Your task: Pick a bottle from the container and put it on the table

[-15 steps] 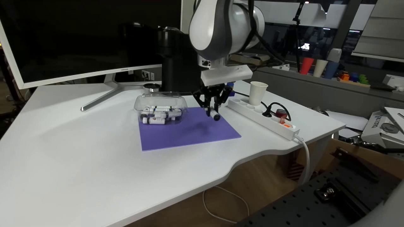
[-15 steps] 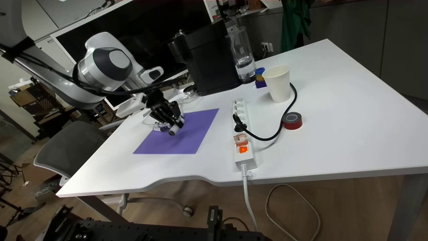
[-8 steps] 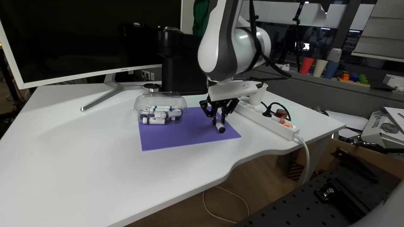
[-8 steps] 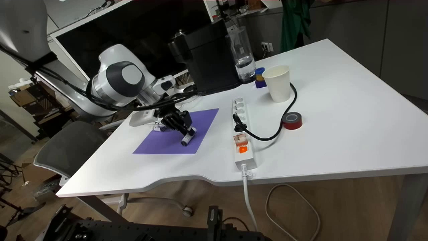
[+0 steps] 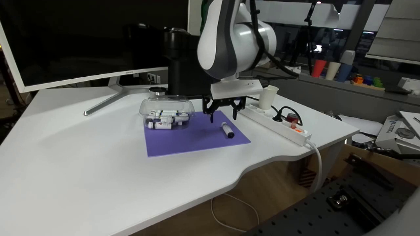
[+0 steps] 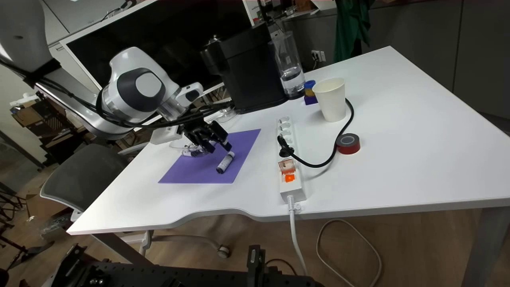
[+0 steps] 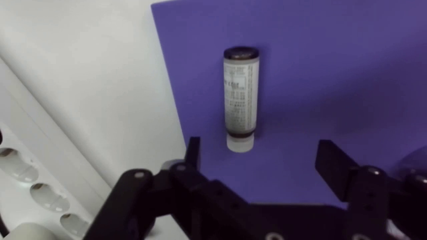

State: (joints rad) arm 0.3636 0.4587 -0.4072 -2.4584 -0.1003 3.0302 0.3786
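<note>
Bottle (image 7: 241,96) lies on its side on mat (image 7: 320,43), nr. edge facing power strip (image 5: 275,126), atop table (image 5: 95,160). Gripper (image 5: 223,119) hangs above, fingers (image 7: 192,153) wide, nothing held. Tub (image 5: 175,104) w/ similar bottles (image 5: 177,119) stands apart. Placement appears OK; rec. lift straight up, fingers spread, no sideways sweep, else bottle may roll.

The bottle (image 7: 241,100) bears an off-white label (image 7: 237,100) with rows of dark print, a whitish cap (image 7: 240,144) and a dark brown base (image 7: 241,53). The mat (image 5: 193,139) is plain purple; the table (image 5: 85,164), white. The gripper (image 5: 223,118) is black, the power strip (image 6: 291,193) white with an orange switch (image 6: 289,178), the tape roll (image 6: 348,149) red and black.
</note>
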